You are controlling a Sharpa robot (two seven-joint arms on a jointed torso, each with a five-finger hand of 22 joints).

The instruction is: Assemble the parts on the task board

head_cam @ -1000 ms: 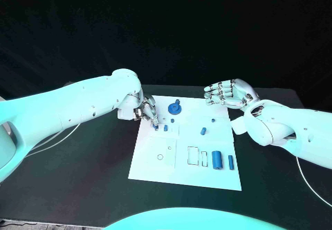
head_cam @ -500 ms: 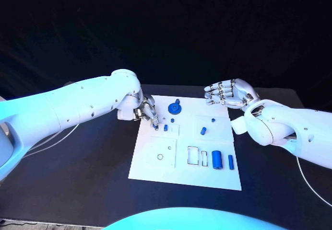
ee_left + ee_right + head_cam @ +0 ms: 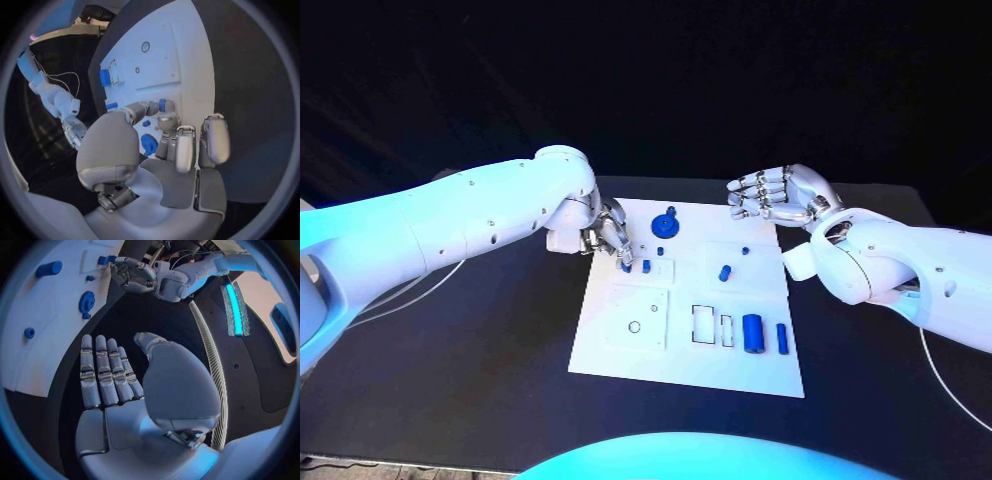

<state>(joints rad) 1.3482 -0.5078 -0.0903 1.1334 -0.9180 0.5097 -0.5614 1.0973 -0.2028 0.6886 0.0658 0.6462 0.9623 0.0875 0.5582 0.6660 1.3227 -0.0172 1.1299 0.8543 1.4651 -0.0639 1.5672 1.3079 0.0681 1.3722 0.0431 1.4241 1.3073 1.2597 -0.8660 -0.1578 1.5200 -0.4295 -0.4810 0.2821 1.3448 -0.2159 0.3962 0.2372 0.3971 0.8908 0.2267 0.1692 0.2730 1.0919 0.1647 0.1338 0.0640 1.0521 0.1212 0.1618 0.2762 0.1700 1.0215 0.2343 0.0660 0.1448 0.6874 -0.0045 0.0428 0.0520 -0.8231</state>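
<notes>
The white task board (image 3: 678, 352) lies mid-table. My left hand (image 3: 604, 236) reaches over its far left corner and pinches a small blue peg (image 3: 162, 104) between thumb and fingertip; the peg (image 3: 629, 266) stands on the board beside a second peg (image 3: 646, 267). A round blue part (image 3: 665, 228) sits just beyond them. A short blue piece (image 3: 724, 272) lies mid-board. Two blue cylinders (image 3: 753, 333) lie near the right edge. My right hand (image 3: 776, 195) hovers off the far right corner, fingers apart, holding nothing.
Empty outlined recesses (image 3: 711, 325) and a round hole (image 3: 635, 327) mark the board's near half. Black table (image 3: 459, 370) surrounds the board. A white cable (image 3: 401, 300) trails beside the left arm.
My left hand's fingertips have barely moved. The right hand and the other parts stay where they were.
</notes>
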